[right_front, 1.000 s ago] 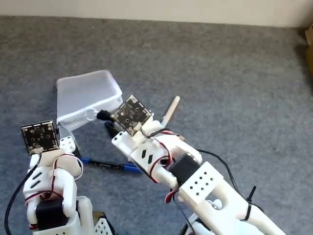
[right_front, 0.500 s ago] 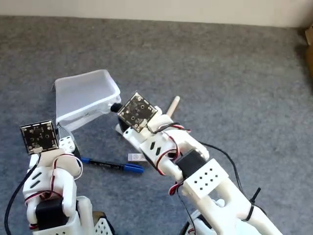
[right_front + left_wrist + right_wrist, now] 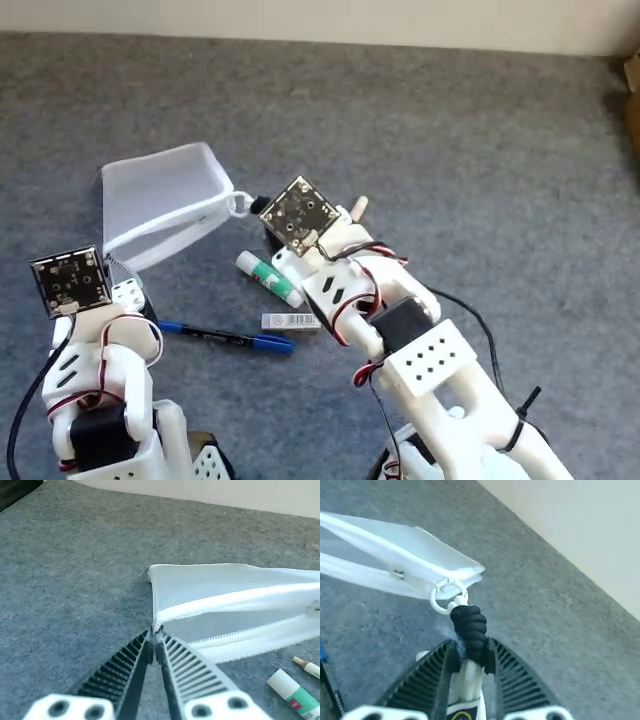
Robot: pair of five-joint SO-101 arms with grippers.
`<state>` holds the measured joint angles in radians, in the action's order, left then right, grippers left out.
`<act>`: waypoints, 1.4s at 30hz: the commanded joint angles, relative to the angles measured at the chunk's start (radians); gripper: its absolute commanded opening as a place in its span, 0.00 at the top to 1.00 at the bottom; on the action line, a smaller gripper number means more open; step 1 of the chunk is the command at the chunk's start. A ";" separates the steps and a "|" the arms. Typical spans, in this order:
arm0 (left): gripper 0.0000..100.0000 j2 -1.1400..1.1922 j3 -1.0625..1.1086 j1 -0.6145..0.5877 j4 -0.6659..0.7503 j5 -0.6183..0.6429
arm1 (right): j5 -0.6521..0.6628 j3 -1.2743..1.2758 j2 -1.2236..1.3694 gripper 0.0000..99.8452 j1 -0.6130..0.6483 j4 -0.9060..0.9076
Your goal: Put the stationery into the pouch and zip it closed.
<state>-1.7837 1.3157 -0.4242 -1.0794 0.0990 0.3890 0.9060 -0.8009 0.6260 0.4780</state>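
Pouch [image 3: 160,200] lies on the grey carpet [image 3: 480,150], mouth unzipped and apparently empty. Left gripper [image 3: 153,636] is clamped on its corner; right gripper [image 3: 470,649] is clamped on the black zip cord [image 3: 469,625]. Glue stick [image 3: 270,278], pen [image 3: 225,337], eraser [image 3: 290,321] and pencil [image 3: 356,209] lie outside, so packing and zipping both appear to remain.

The pouch [image 3: 160,200] lies behind the glue stick [image 3: 270,278] and pen [image 3: 225,337], left gripper [image 3: 152,636] at its corner, right gripper [image 3: 470,647] on its pull cord [image 3: 470,625].
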 commanded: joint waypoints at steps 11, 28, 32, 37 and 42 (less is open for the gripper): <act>0.84 0.024 0.013 0.051 0.023 0.005 | 0.008 -0.024 -0.317 1.00 0.130 0.231; 0.84 0.025 0.019 0.059 0.025 0.000 | 0.012 0.004 -0.420 1.00 0.157 0.246; 0.85 0.025 0.021 0.059 0.025 0.000 | 0.012 0.004 -0.420 1.00 0.157 0.246; 1.00 0.025 0.018 0.059 0.035 -0.014 | 0.012 0.004 -0.418 1.00 0.157 0.246; 0.99 0.025 0.015 0.059 0.032 -0.029 | 0.009 0.004 -0.415 1.00 0.157 0.246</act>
<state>-1.7776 1.3403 -0.3798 -1.0687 0.0806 0.3905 0.9244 -1.1937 0.7748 0.7204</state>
